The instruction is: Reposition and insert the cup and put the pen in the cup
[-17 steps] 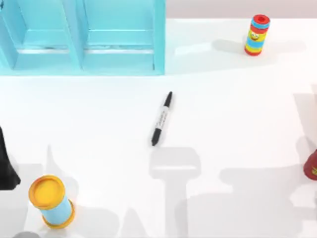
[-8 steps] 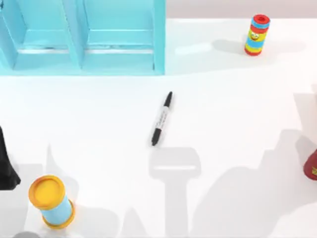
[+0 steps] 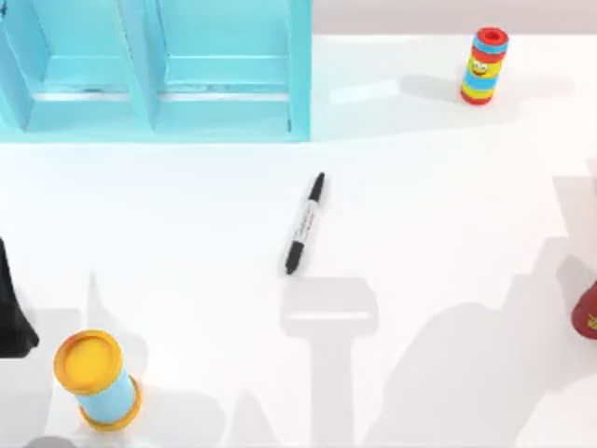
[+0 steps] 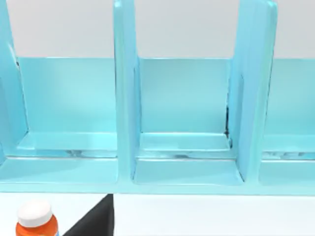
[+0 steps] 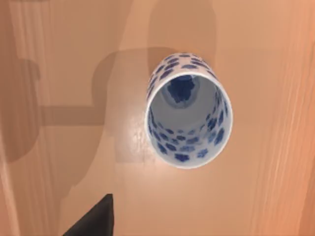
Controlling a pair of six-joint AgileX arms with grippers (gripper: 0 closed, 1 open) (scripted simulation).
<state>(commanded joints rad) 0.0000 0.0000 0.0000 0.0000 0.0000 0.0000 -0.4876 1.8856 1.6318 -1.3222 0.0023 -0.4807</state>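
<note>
Top view: pen (image 3: 305, 223) lies flat mid-counter (image 3: 438, 205), on a slight diagonal, one end toward the blue shelf (image 3: 298, 75) and the other toward the near edge, touching nothing. Shelf sits at the far left, open bays facing the counter. Striped cylinder (image 3: 484, 65) stands upright at far right, well apart from the pen. Yellow-lidded cylinder (image 3: 97, 378) stands near-left, tilted in perspective. Dark red object (image 3: 588, 313) is cut off by the right edge, can't tell what it is. Black part of the left arm (image 3: 13, 313) shows at the left edge, beside the yellow-lidded cylinder. Left wrist view faces the shelf bays (image 4: 184, 103) straight on, with an orange bottle with a white cap (image 4: 35, 220) in the corner and a black gripper part (image 4: 96, 221) beside it; can't tell whether that gripper is spread or closed. Right wrist view: cup (image 5: 188, 110) seen mouth-on, white with blue speckles, interior bare, over an orange-brown surface (image 5: 69, 64); black gripper part (image 5: 93, 219) at the frame edge, apart from the cup, finger state can't tell.
</note>
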